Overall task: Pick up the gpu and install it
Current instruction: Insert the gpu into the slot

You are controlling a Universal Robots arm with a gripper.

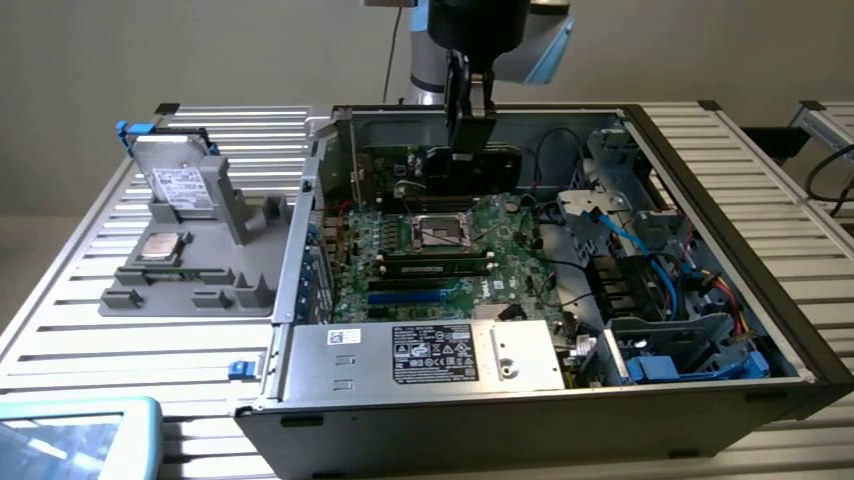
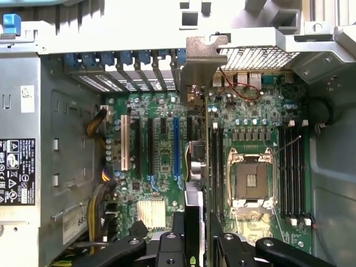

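The gripper [image 1: 470,112] was clamped on the gpu [image 1: 463,168], held edge-on over the motherboard [image 1: 441,255]. Misaligned with the slot [image 2: 177,144], it might jam, or its bracket [image 2: 201,61] snag the case [image 1: 747,400].

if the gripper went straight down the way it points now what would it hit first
Probably the motherboard: the gpu held in the gripper would get there first, coming down between the blue slot and the cpu socket. How high the card hangs above the board is unclear.
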